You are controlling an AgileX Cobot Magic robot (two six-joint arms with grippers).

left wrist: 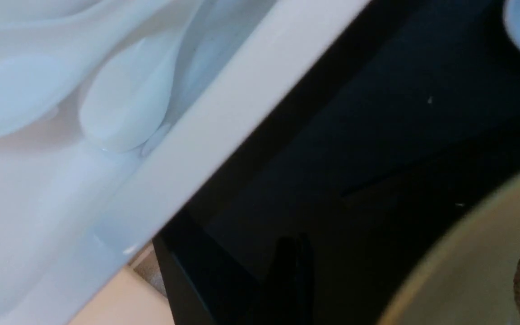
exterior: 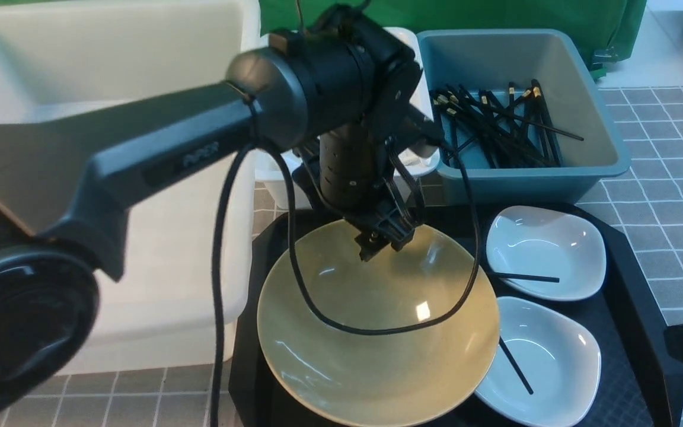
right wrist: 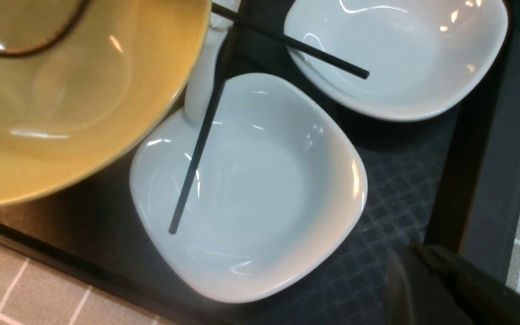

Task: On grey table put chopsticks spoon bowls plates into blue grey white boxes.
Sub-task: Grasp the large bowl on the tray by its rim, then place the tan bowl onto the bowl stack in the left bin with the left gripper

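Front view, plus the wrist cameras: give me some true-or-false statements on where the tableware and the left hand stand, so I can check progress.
1. The left hand hangs near the far rim of the yellow bowl. True.
2. The yellow bowl is in the large tub. False: it sits on the black tray, outside the tub.
3. The blue-grey box holds chopsticks. True.
4. The far plate and near plate are bare. False: a stray chopstick lies across each.
5. The white box holds spoons. True.
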